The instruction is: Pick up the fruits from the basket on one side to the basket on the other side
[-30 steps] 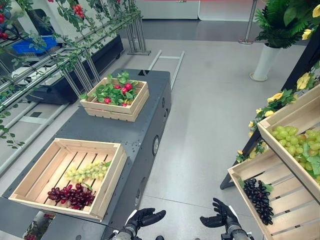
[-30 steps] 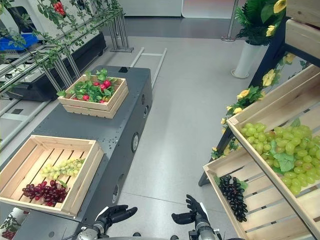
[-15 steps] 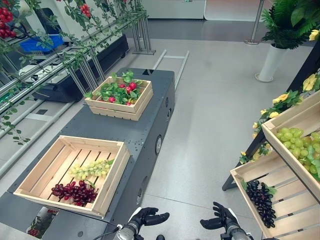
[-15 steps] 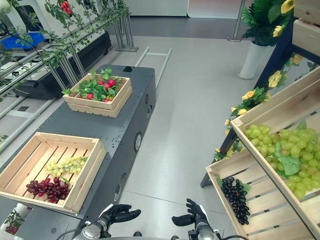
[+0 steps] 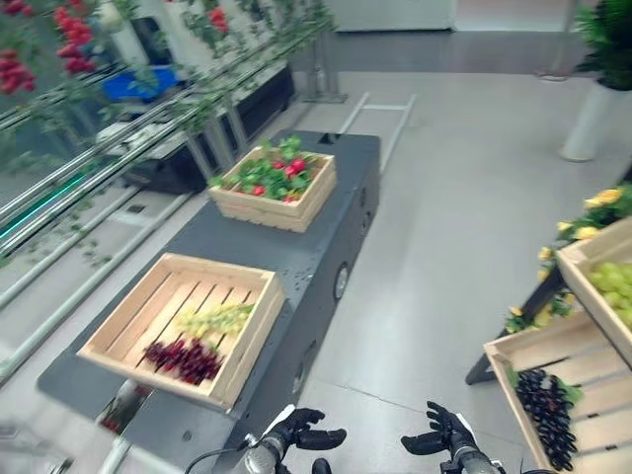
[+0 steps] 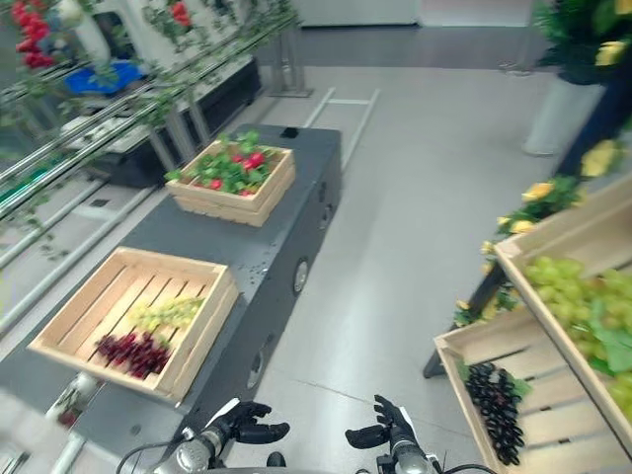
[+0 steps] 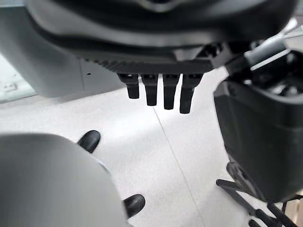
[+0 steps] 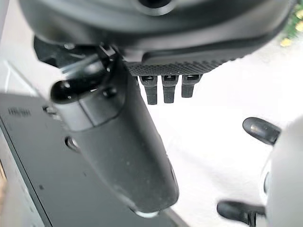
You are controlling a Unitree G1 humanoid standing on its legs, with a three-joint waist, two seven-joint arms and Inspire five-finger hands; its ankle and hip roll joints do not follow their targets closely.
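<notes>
1. Left hand [image 5: 301,434]: lower centre of the left eye view, well above the grey floor [image 5: 444,247]; fingers relaxed and loosely spread, holding nothing.
2. Right hand [image 5: 441,434]: lower centre-right of the same view, just across from the left hand and apart from it; fingers likewise relaxed and empty.
3. Near wooden crate [image 5: 114,331]: centre-left of the frame, resting on the dark grey platform [image 5: 316,237]; slatted bottom, partly filled.
4. Green grapes [image 5: 219,319]: one bunch lying inside the near crate, toward its right side.
5. Dark red grapes [image 5: 185,358]: one bunch inside the same crate, just below the green bunch in the frame.
6. Far wooden crate [image 5: 272,209]: upper centre, on the same platform, well apart from the near crate; holds green leaves with small red fruits [image 5: 293,167].
7. Lower shelf crate [image 5: 509,355]: lower right edge of the frame, tilted toward the floor; holds a bunch of black grapes [image 5: 545,415].
8. Upper shelf crate [image 6: 528,247]: right edge, above the lower one; heaped with green grapes and a leaf.
9. White planter [image 5: 595,123]: upper right, standing on the floor.
</notes>
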